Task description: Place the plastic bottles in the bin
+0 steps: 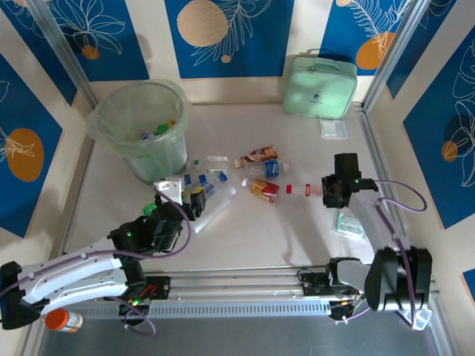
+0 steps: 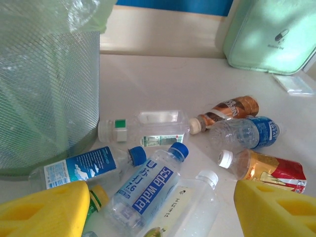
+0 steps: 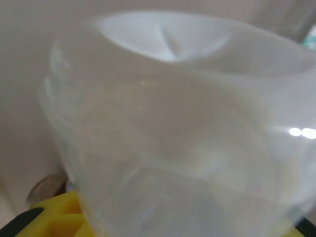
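Lowest in the top view, at lower centre-left, our left tool hangs over the plastic bottles heaped on the table, its fingers apart. In its wrist view the yellow fingers sit in the bottom corners with the Soda Water bottle between them, untouched as far as we can see.

Right of centre, the right tool has a clear red-capped bottle at its tip. That bottle crowds its wrist view, but we cannot tell whether the fingers are pressing on it.

We judge this to be the pick-up step. The next move calls for a firm hold, a lift, and a long carry across to the bin at upper left, which already holds some bottles, with the release above its rim.
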Motion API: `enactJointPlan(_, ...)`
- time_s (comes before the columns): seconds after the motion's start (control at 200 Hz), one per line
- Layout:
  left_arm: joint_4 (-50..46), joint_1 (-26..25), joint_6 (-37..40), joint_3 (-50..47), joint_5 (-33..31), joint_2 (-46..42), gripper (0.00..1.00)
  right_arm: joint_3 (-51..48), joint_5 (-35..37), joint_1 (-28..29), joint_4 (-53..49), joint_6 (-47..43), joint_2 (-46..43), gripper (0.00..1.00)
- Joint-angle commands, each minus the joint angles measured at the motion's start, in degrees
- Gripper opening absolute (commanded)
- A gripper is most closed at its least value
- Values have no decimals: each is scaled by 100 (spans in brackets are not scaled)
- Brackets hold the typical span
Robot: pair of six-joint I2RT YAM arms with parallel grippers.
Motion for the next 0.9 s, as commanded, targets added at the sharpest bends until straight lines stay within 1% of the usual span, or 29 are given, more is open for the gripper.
enactJointPlan(0.0,378,27,434,-252,96,-390,77,180,184,375,236,-1098,-537,42)
enactJointPlan(0.095,713,28,806,-388,511,-495,77,127,253,877,785,-2041,-877,41)
enactJointPlan(0.17,979,34,1022,-421,911,-360,78,48,388,1503,1331,-2855,-1062,41)
enactJointPlan(0.19,1031,33,1047,-419,1059,-297,80,26,433,1655,1445,-3049,-1096,41)
enactJointPlan(0.22,1179,26,1142,-408,1406,-198,82,-3,439,1901,1688,-3359,-1111,42)
enactJointPlan(0.285,1426,26,1345,-357,2195,51,82,9,283,2332,2099,-3947,-1021,42)
enactJointPlan(0.375,1788,26,1432,-324,3117,417,83,257,-47,2689,2196,-4365,-663,42)
enactJointPlan(0.41,1945,28,1506,-311,3495,574,83,304,25,2856,2256,-4546,-560,41)
enactJointPlan(0.465,2026,26,1547,-226,3875,860,83,259,225,3096,2472,-4846,-431,42)
enactJointPlan(0.525,2103,33,1592,-152,4150,1147,82,102,80,3152,2830,-5019,-332,43)
enactJointPlan(0.615,2192,36,1725,-64,4433,1515,83,-7,-745,3020,3236,-5076,-107,43)
enactJointPlan(0.73,2148,34,1728,185,4761,2077,84,-23,-1398,3045,3535,-5169,54,43)
enactJointPlan(0.815,2171,42,1661,296,4920,2356,85,-160,-1576,3101,3824,-5159,66,43)
enactJointPlan(0.895,2409,101,1531,234,5076,2463,87,-285,-1755,3182,4142,-5106,91,44)
